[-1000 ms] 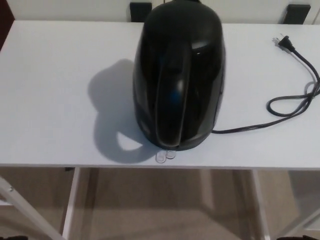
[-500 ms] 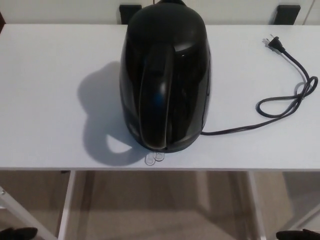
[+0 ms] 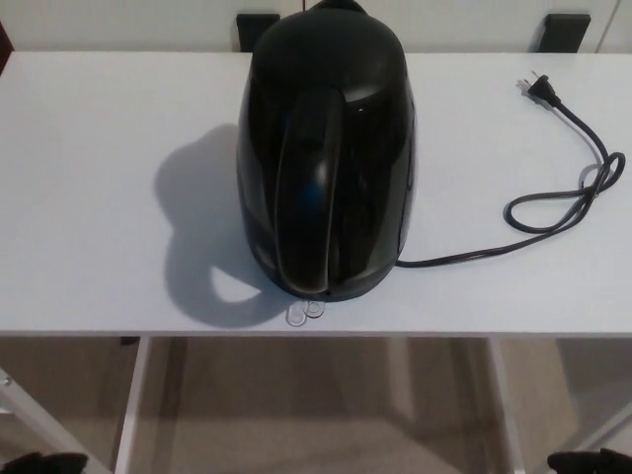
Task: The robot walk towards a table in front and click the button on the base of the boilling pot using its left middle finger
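The glossy black boiling pot (image 3: 326,158) stands mid-table, its clear switch tab (image 3: 304,312) at the base's near edge, up and right of the left hand (image 3: 39,462), whose grip cannot be told.

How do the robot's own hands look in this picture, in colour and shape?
Very little shows. The left hand is only a black, rounded sliver at the bottom left corner, and the right hand a similar black, lumpy sliver at the bottom right. No fingers, cables, markings or forearms are visible.
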